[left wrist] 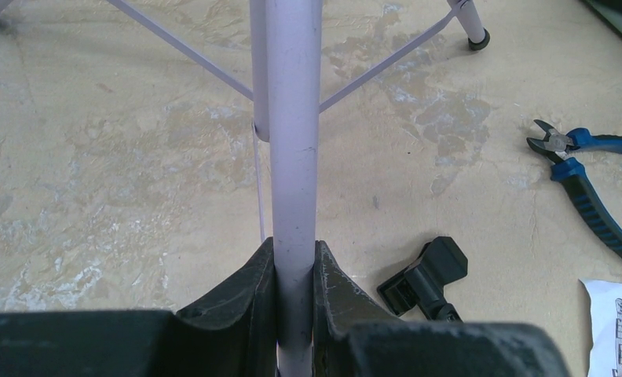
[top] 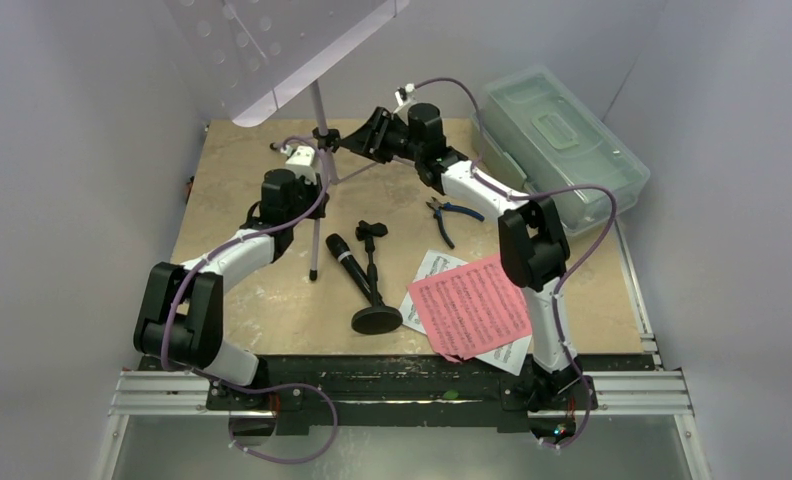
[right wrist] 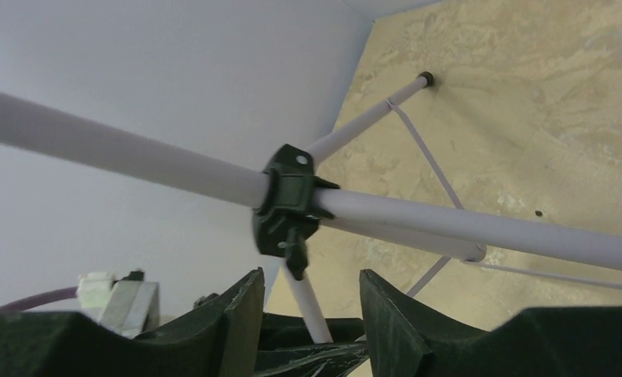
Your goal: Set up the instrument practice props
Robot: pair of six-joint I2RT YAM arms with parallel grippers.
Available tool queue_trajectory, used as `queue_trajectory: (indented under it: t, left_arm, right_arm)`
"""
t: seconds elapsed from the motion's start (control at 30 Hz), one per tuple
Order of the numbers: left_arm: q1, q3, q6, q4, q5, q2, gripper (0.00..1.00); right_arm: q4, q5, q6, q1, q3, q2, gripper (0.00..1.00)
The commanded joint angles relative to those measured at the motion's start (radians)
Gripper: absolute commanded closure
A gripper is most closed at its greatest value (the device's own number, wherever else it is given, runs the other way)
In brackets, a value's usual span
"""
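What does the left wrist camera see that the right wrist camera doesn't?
Only the left wrist: the blue pliers, the clip end of the black mic stand, and a music sheet corner. Only the right wrist: the lavender music stand's black clamp collar, the open right gripper by it, and the wall. Both: the stand's pole and legs, the left gripper shut on one leg, and the table.

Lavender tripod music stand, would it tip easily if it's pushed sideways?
Probably top-heavy: the lavender tripod music stand carries a wide hole-punched tray high on a thin pole, so a push could tip it. Its spread legs likely steady it somewhat. The smooth leg may slip within the left gripper shut on it.
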Motion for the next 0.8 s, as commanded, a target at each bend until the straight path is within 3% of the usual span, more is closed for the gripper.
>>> queue_trajectory:
  t: [0.0,0.17,0.4,0.57,0.77]
  left_arm:
    - [0.010,-0.001,-0.037,-0.082,0.016,0.015,1.00]
    - [0.007,-0.010,-0.041,-0.084,0.016,0.006,1.00]
    - [0.006,-0.005,-0.043,-0.088,0.018,0.001,1.00]
    - [0.005,-0.007,-0.041,-0.090,0.013,-0.012,1.00]
    - [0.005,-0.009,-0.039,-0.089,0.007,-0.016,1.00]
  right_arm:
    - [0.041,0.012,0.066,0.009,0.069,0.031,0.52]
    - [0.098,0.017,0.102,0.009,0.073,0.040,0.58]
    - [0.129,0.038,0.153,0.013,0.062,0.034,0.51]
    - [0.113,0.029,0.178,0.012,0.079,0.052,0.55]
    - [0.156,0.034,0.178,0.011,0.031,0.013,0.51]
